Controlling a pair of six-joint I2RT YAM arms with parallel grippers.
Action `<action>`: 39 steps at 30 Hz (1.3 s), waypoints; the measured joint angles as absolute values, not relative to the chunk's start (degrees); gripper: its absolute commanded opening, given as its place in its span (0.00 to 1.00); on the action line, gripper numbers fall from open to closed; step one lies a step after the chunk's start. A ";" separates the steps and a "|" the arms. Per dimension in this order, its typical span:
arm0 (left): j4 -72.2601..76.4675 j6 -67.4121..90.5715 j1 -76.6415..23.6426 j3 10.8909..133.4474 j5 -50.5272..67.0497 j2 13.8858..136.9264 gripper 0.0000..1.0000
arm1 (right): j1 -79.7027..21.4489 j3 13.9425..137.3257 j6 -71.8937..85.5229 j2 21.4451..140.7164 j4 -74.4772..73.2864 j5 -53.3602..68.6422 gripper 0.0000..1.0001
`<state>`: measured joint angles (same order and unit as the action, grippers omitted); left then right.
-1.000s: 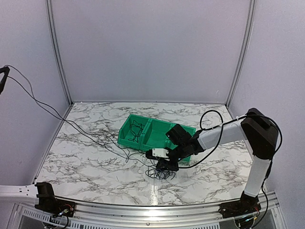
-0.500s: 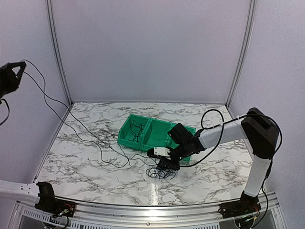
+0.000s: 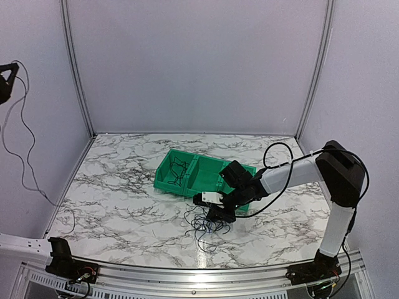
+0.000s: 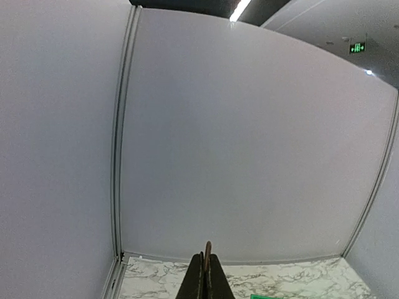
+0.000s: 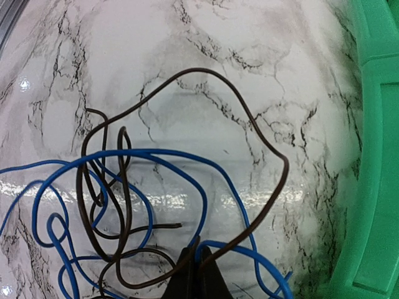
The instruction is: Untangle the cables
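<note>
My left gripper (image 3: 5, 80) is raised high at the far left, shut part-way along one black cable (image 3: 22, 99) that hangs loose down the left wall. In the left wrist view the wire pokes up between the closed jaws (image 4: 206, 256). My right gripper (image 3: 216, 215) is low over the table in front of the bin. It is shut (image 5: 194, 252) on strands of a tangle (image 3: 209, 225) of blue cable (image 5: 156, 156) and black cable (image 5: 262, 137). More thin cables (image 3: 178, 170) lie in the bin's left compartment.
The green three-compartment bin (image 3: 206, 163) stands mid-table, just behind my right gripper; its wall (image 5: 374, 156) fills the right edge of the right wrist view. Grey walls enclose the marble table on three sides, with a metal rail along the front edge (image 3: 199, 274).
The black cable that ran across the table from the tangle to my left gripper has come free and now hangs from it. The left gripper rose. My right gripper closed on the tangle.
</note>
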<state>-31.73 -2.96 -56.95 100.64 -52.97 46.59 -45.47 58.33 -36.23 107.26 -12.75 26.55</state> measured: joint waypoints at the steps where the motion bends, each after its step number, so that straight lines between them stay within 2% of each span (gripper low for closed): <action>1: -31.86 -2.83 -56.95 98.76 -52.97 47.00 0.00 | -45.45 58.33 -36.23 107.26 -12.75 26.55 0.04; 9: -31.77 2.61 -56.95 80.14 -49.82 46.26 0.00 | -44.84 58.33 -35.77 104.99 -17.06 25.15 0.30; 16: -31.03 8.58 -56.95 70.59 -43.24 44.21 0.00 | -44.34 61.56 -36.93 93.27 -27.55 23.42 0.49; 25: -26.28 13.19 -56.95 60.42 -29.41 50.11 0.00 | -44.62 73.89 -38.04 88.25 -36.16 23.68 0.55; 30: -22.44 15.42 -56.95 58.46 -21.34 54.24 0.00 | -45.54 80.25 -35.33 89.01 -37.21 25.91 0.64; 39: -13.37 19.16 -56.95 55.53 -11.84 56.90 0.00 | -48.18 96.27 -25.82 98.67 -34.54 35.64 0.71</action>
